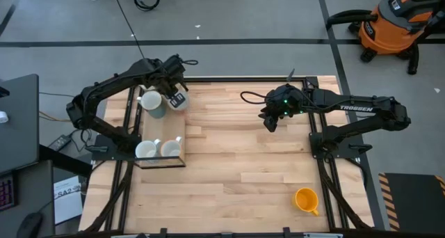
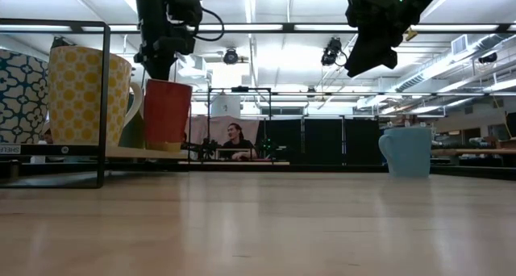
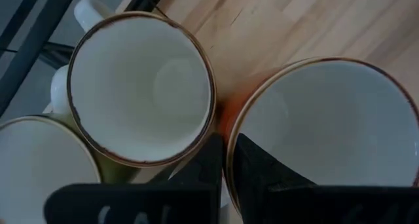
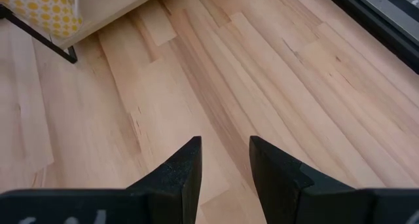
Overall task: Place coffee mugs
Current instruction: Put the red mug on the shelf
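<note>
Left end effector [image 1: 176, 99]: pinching the rim of the orange mug [image 2: 167, 115] at upper left of the high view, over a wooden shelf [image 1: 169, 130].
Crowding it: a teal mug [image 1: 153, 103] and two white-lined mugs [image 1: 147, 149] sitting close by.
Right end effector [image 4: 224, 160]: hovering upper right over bare bench [image 1: 236, 161], fingers partly apart, gripping nothing.
Low view: yellow-dotted mug [image 2: 87, 98]; light blue mug [image 2: 407, 151] at right; a person [image 2: 234, 139] behind.
High view only: another orange mug [image 1: 306, 199], lower right.

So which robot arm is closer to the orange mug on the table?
The right. The right gripper hangs in the air up-table from the orange mug. The left gripper is far across, over the mugs on the wooden stand.
</note>
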Robot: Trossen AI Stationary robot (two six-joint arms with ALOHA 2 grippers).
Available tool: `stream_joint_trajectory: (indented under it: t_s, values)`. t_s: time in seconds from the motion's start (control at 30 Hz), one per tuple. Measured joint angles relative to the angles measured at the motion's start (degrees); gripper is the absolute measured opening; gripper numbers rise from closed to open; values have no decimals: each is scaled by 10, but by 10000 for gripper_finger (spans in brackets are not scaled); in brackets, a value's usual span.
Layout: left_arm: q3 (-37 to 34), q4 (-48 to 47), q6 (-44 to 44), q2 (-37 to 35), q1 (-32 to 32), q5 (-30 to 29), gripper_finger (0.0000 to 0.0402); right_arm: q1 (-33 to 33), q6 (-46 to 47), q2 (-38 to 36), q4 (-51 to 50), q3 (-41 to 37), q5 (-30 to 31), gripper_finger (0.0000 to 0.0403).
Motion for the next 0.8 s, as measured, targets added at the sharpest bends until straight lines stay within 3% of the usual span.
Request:
stream_joint_trajectory:
  t_s: [0.5, 0.8]
  values:
    - [0, -14, 10, 3, 23, -3, 28, 0, 0, 0, 0, 0, 0, 133]
    - [0, -30, 10, 3, 23, -6, 54, 0, 0, 0, 0, 0, 0, 133]
